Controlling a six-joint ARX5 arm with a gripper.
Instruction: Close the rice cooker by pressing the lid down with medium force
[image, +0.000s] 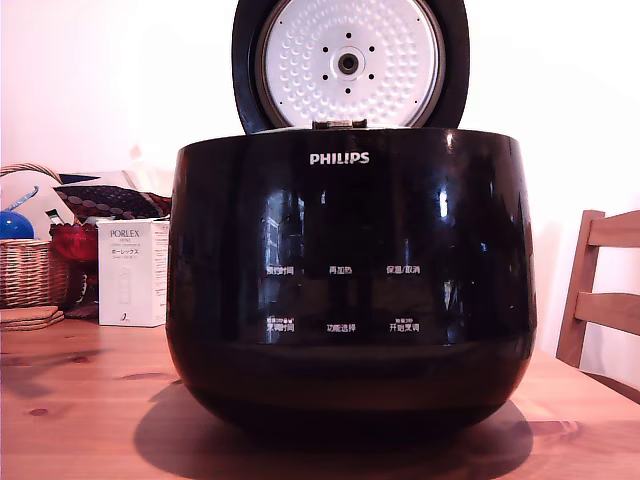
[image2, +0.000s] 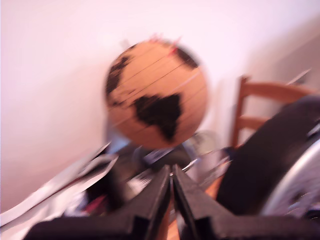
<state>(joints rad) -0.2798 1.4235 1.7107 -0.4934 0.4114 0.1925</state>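
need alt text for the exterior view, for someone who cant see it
A large glossy black Philips rice cooker fills the frame on a wooden table, its lid standing open and showing a dimpled silver inner face. On the view's left sit a wicker basket and a white box; a wooden chair is on its right.

Glossy black plastic shell on the rice cooker — its lid's inner face is dimpled silvery metal. Wooden table with visible knots, woven wicker basket, matt cardboard box — wooden chair
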